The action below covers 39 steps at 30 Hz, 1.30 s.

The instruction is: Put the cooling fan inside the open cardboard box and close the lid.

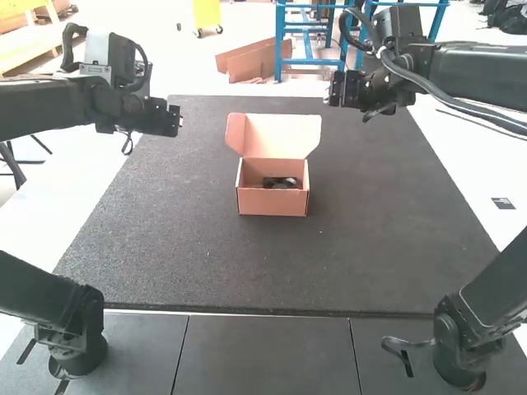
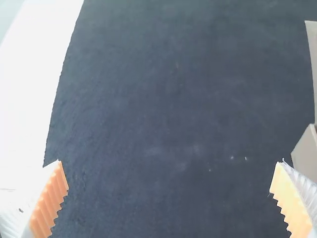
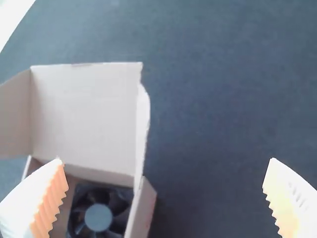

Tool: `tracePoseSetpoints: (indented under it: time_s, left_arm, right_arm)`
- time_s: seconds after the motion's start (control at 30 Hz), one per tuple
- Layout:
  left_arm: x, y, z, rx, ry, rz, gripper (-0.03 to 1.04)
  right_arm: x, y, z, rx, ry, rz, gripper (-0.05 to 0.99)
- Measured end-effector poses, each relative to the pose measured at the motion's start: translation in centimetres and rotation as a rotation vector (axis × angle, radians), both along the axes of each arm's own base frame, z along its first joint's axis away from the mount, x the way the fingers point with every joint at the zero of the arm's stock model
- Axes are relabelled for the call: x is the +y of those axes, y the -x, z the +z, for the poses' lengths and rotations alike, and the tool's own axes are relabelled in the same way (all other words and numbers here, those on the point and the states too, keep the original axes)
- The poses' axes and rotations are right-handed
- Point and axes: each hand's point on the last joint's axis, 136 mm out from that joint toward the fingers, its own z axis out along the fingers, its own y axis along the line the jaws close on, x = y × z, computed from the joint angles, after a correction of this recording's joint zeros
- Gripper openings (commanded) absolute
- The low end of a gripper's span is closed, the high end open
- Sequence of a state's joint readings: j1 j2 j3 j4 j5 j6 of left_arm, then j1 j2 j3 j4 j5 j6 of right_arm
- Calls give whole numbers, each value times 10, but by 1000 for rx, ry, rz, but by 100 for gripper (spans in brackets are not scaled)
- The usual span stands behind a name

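A small cardboard box [image 1: 272, 197] stands in the middle of the dark mat, its lid [image 1: 273, 136] raised at the back. The black cooling fan [image 1: 279, 182] lies inside it; in the right wrist view the fan [image 3: 97, 215] sits at the box's bottom under the upright lid [image 3: 84, 114]. My right gripper [image 1: 336, 89] hovers above and behind the box to its right, open [image 3: 161, 201] with nothing between its fingers. My left gripper [image 1: 176, 120] hangs to the left of the box, open [image 2: 171, 201] over bare mat, empty.
The dark mat [image 1: 165, 239] covers most of the table, with pale table surface [image 1: 41, 206] to either side. The box's edge [image 2: 312, 89] shows beside the left gripper. The arm bases [image 1: 70, 333] stand at the near corners.
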<state>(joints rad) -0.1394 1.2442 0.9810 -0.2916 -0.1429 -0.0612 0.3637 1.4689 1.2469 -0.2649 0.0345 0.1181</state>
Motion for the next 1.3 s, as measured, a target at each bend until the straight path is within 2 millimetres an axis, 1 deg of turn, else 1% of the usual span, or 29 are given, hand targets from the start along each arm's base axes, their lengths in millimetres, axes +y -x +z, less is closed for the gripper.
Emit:
tracePoseSetpoints:
  time_s: [0.1,0.2,0.27,0.4,0.53,0.73,0.93,1.13,1.3]
  left_arm:
    - [-2,-15,-6,7,-1,0,97]
    - [-5,-31,-10,12,-1,0,97]
    - [-6,-41,-13,11,-1,1,97]
    - [-7,-63,-14,3,-4,11,97]
    - [-10,-84,-21,16,-5,15,97]
    - [-20,-109,-33,40,-7,5,97]
    - [-28,-124,-41,54,-6,-1,97]
    - [-47,-130,-55,78,-4,-28,97]
    - [-61,-135,-59,83,0,-49,97]
  right_arm:
    - [-13,-6,-4,-20,10,-23,90]
    - [-16,-13,-4,-36,14,-32,90]
    - [-14,-18,-8,-29,20,-31,90]
    - [-9,-35,-20,-3,28,-29,90]
    - [-1,-48,-32,30,25,-18,90]
    - [8,-55,-42,91,12,6,90]
    - [13,-58,-50,145,11,24,90]
    - [17,-58,-60,216,-3,51,90]
    - [15,-59,-61,256,-26,66,90]
